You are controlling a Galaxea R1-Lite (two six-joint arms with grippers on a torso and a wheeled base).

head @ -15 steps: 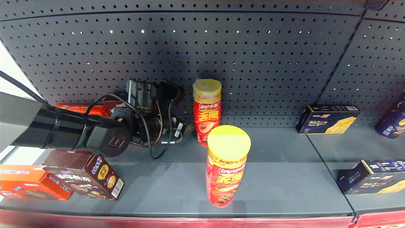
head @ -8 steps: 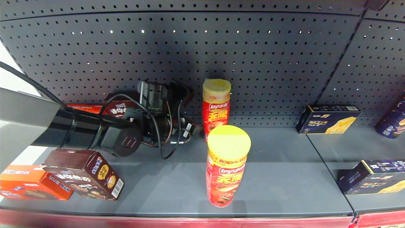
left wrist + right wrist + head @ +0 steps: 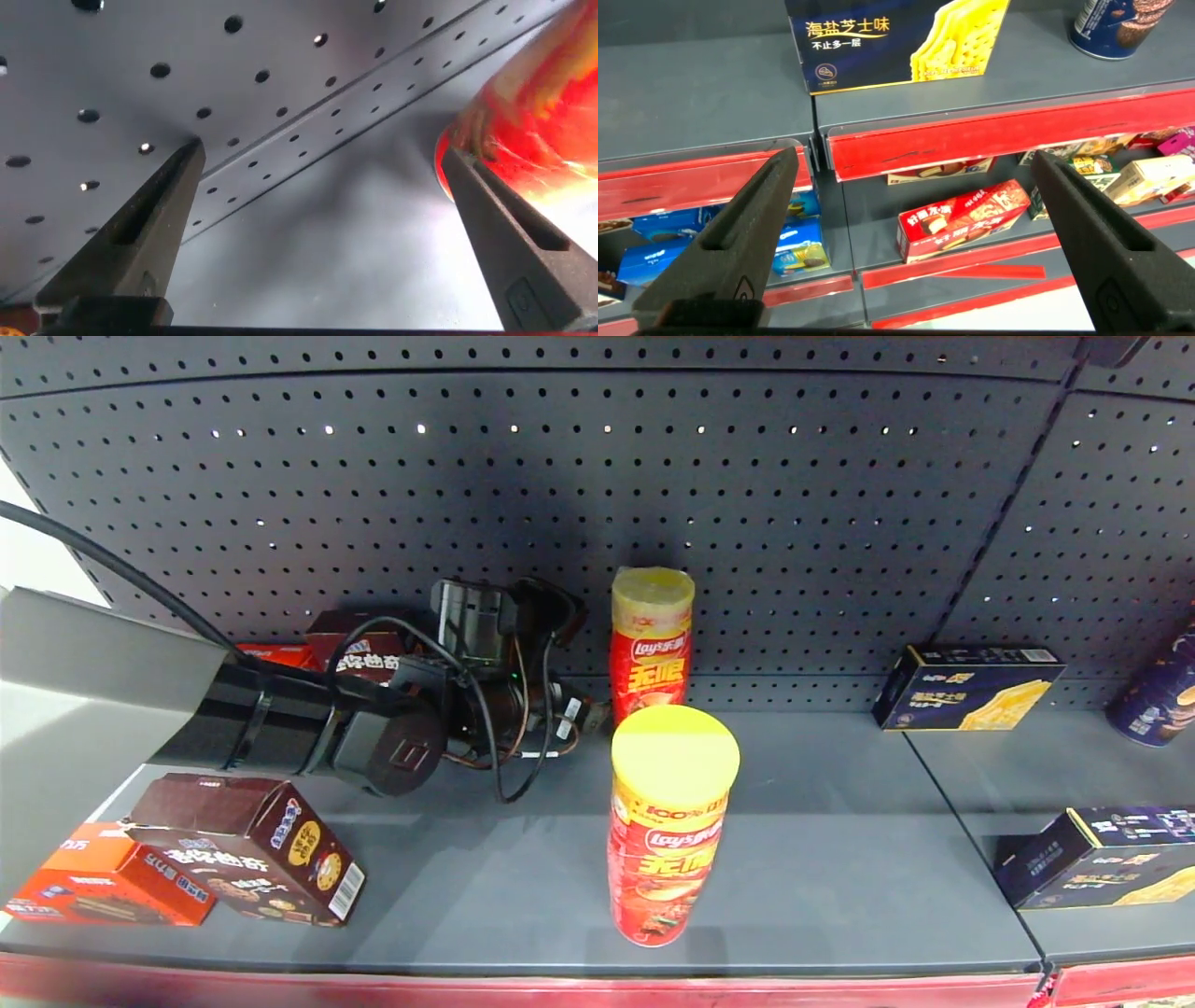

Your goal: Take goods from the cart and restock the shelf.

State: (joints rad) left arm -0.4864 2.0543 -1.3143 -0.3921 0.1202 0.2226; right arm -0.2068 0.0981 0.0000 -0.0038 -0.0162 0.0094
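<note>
My left gripper (image 3: 320, 149) is deep on the shelf (image 3: 840, 859), fingers spread wide with nothing between them. One finger sits just beside the base of the rear can (image 3: 652, 644), which stands upright against the perforated back panel (image 3: 747, 504). I judge this can is being settled in place, so I'd draw the arm straight back and low, keeping that finger off the tall, tippy tube and well away from the front can (image 3: 670, 821) just ahead of it. My right gripper (image 3: 915, 157) hangs wide open and empty over lower shelving. Both cans wear red wrappers with a logo and bold yellow characters; the brown box (image 3: 252, 849) shows a barcode.
</note>
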